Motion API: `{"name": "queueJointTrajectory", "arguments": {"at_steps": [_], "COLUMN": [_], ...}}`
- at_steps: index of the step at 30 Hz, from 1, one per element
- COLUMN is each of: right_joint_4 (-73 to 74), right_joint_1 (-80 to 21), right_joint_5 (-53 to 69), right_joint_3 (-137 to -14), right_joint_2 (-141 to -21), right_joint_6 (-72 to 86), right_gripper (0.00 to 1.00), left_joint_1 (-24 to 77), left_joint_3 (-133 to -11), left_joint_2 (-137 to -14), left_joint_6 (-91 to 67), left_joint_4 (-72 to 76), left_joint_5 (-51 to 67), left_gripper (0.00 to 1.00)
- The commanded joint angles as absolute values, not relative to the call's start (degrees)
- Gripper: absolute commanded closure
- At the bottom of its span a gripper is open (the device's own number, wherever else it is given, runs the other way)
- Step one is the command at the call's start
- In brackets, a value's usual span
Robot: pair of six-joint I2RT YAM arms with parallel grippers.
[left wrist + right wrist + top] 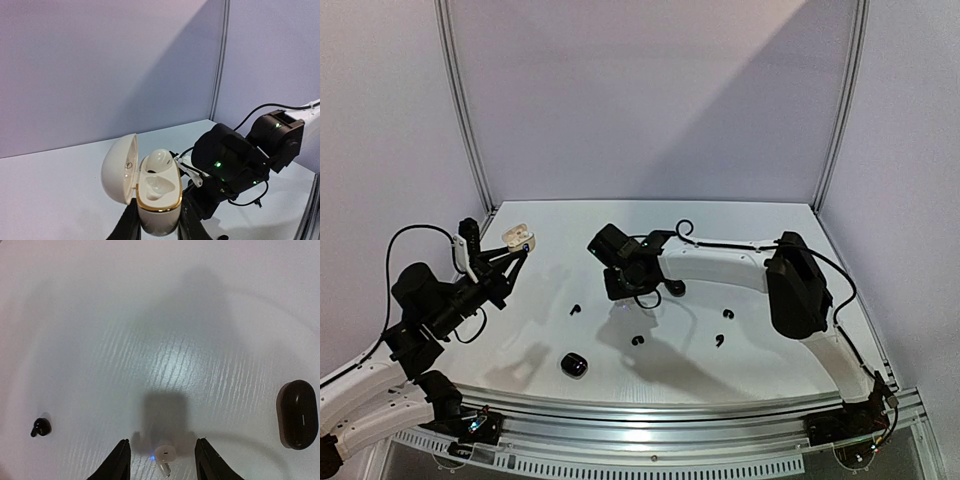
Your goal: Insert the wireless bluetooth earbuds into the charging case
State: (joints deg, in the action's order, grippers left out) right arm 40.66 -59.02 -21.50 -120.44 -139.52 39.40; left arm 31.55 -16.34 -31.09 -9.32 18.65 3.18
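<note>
My left gripper [159, 222] is shut on the base of a white charging case [159, 202] with a gold rim, held above the table at the left [517, 240]. Its lid [119, 167] stands open. One white earbud [161, 160] sits in the far slot, and the near slot is bare. My right gripper [163, 462] is open, pointing down at the table's middle [623, 292]. A second white earbud [164, 454] with a blue light lies on the table between the fingers, with a gap on each side.
A shut black case [298, 413] lies at the right of the right wrist view, near the table's middle. Black earbuds lie scattered on the table [41, 427] [574, 309] [638, 340] [719, 341]. The right arm's wrist [227, 157] is well to the right of the white case.
</note>
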Motion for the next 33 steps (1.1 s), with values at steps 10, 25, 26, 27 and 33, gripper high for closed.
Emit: {"name": "queueJointTrajectory", "arguments": {"at_steps": [10,25,26,27,33], "right_joint_4": [42.77,44.09,44.12,44.10,44.59], "right_joint_1": [-58.17,-59.12,-59.15,-59.23,-59.32], "right_joint_5": [-19.00,-17.52,-17.43,-17.36,-17.62], "right_joint_3": [-121.76,-121.26,-121.14,-121.15,-121.27], "right_joint_2": [-144.43,-145.36,-145.37,-145.37,-144.89], "right_joint_6": [44.79,45.37,45.55,45.61,45.56], "right_gripper": [0.63,0.71,0.73,0.75,0.79], "left_joint_1": [30.85,30.80,30.84,30.79,30.76], "left_joint_3": [-15.47,-15.30,-15.29,-15.27,-15.29], "left_joint_2": [-31.03,-31.03,-31.05,-31.03,-31.03], "left_joint_6": [-8.66,-8.46,-8.48,-8.51,-8.52], "left_joint_4": [19.62,19.86,19.87,19.86,19.98], "left_joint_5": [3.61,3.61,3.60,3.68,3.70], "left_gripper": [1.00,1.00,1.00,1.00,1.00]}}
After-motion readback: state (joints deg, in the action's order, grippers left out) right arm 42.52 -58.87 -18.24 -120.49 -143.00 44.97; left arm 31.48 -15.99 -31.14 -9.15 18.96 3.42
